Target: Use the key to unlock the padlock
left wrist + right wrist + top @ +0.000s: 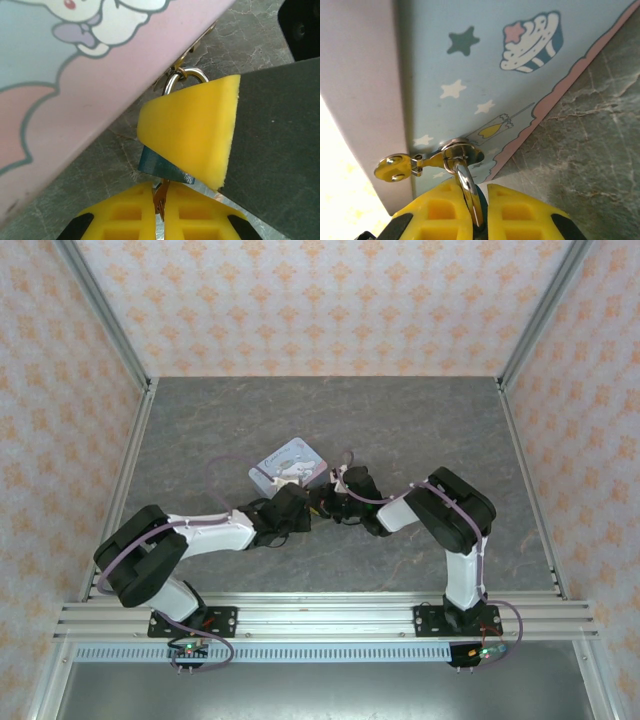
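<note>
Your two arms meet at mid-table, beside the pink-and-blue cartoon tin (290, 460) lying flat on the grey, stone-patterned table (430, 430). On the right wrist camera, your right gripper (480, 196) has its yellow fingers pressed together on the silvery loop (468, 186) of the padlock. The loop runs up into the shiny clasp (451, 152) on the tin's edge, just under the printed stars and cupcake.

On the left wrist camera, the small teal padlock (161, 169) hangs just beside the tin's pink side. One yellow pad of the right gripper lies across its body, so you see a strip of teal below the pad and the curve of the loop above it. Your left gripper (160, 189) sits directly beneath, its fingers closed on the thin key (159, 201). The key points up at the padlock's underside, its tip touching or nearly touching the teal body. You cannot tell from these views whether the key has entered the keyhole. The loop looks seated in the body on the visible side.
</note>
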Tool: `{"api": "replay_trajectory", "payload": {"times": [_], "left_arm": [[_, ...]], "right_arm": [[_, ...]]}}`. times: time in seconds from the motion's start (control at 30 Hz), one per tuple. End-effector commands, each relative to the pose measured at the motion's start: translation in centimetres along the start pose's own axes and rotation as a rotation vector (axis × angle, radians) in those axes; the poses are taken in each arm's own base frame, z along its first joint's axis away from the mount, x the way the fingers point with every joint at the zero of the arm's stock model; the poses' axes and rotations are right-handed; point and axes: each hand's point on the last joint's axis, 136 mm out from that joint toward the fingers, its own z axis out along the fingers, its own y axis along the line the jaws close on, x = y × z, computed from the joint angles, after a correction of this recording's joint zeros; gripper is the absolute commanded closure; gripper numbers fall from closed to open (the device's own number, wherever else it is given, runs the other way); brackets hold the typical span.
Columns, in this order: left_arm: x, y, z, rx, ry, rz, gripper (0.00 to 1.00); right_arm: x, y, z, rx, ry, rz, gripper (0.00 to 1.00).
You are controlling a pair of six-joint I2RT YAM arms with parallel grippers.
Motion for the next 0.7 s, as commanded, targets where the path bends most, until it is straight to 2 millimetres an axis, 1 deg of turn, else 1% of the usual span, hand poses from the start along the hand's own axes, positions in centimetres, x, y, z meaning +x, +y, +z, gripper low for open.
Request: {"api": "replay_trajectory", "payload": {"times": [0.0,0.03,0.07,0.1,0.13,0.23,0.33,0.43,0.5,0.57,0.67], "left_arm": [[0.1,0.7,-0.1,-0.031,-0.017,0.02,0.9],[0.0,0.3,-0.4,-0.003,-0.027,0.003,0.78],[-0.2,0.0,-0.8,0.026,-0.037,-0.011,0.71],[-0.3,-0.3,-1.2,0.049,-0.045,-0.022,0.67],[-0.7,-0.6,-1.8,0.069,-0.057,-0.035,0.59],[-1.7,-1.1,-3.5,0.126,-0.086,-0.078,0.48],[-3.1,-1.3,-5.3,0.178,-0.112,-0.129,0.43],[-4.4,-1.0,-6.7,0.207,-0.133,-0.178,0.41],[-5.2,-0.1,-7.5,0.181,-0.144,-0.192,0.38],[-5.8,1.2,-7.9,0.123,-0.151,-0.195,0.37],[-6.2,3.2,-7.9,0.02,-0.129,-0.186,0.36]], "right_arm": [[1.8,-2.9,-0.2,0.113,0.033,0.057,1.0],[1.8,-3.2,-0.2,0.119,0.031,0.058,1.0],[1.8,-3.4,-0.2,0.123,0.032,0.059,1.0],[1.8,-3.5,-0.2,0.124,0.029,0.059,1.0],[1.8,-3.5,-0.2,0.124,0.028,0.056,1.0],[1.8,-3.9,-0.3,0.136,0.028,0.051,1.0],[1.9,-4.2,-0.4,0.149,0.03,0.044,1.0],[2.0,-4.8,-0.6,0.173,0.036,0.033,1.0],[2.1,-5.2,-0.8,0.188,0.039,0.024,1.0],[2.2,-5.6,-1.0,0.21,0.041,0.016,1.0],[2.3,-6.4,-1.4,0.243,0.048,0.001,1.0]]}}
